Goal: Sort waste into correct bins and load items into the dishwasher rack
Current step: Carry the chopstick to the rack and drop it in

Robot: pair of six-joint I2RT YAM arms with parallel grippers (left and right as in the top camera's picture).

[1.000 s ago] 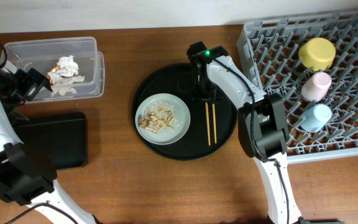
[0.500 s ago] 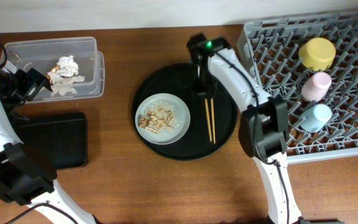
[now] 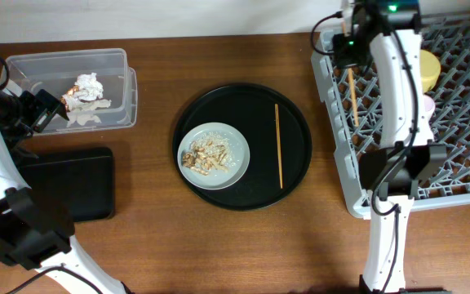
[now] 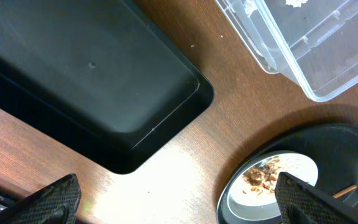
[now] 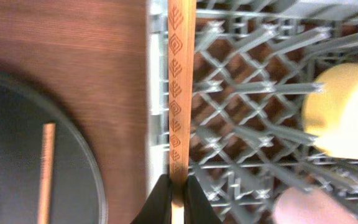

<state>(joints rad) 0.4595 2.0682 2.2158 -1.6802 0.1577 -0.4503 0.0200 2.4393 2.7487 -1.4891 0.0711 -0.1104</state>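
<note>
My right gripper [image 3: 351, 51] is shut on one wooden chopstick [image 3: 352, 98] and holds it over the left edge of the grey dishwasher rack [image 3: 463, 175]. The right wrist view shows the chopstick [image 5: 178, 93] pinched between the fingers of my right gripper [image 5: 178, 193]. The second chopstick [image 3: 278, 147] lies on the round black tray [image 3: 299, 137]. The grey plate [image 3: 233, 167] holds food scraps [image 3: 206, 154]. The yellow bowl [image 3: 427, 69] and the pink cup [image 3: 428, 104] sit in the rack, partly hidden by the arm. My left gripper [image 4: 179, 208] is open and empty by the clear tub [image 3: 31, 65].
The clear tub holds the white paper wad [image 3: 89, 83] and the gold-brown wrapper [image 3: 84, 106]. The shallow black rectangular tray [image 3: 64, 184] lies in front of it. The right arm's lower link stands over the rack's middle. The light-blue cup is hidden.
My right gripper has lifted one chopstick off the round tray and carried it right and back to the rack's left edge. The other chopstick stays. The left arm has not moved.
</note>
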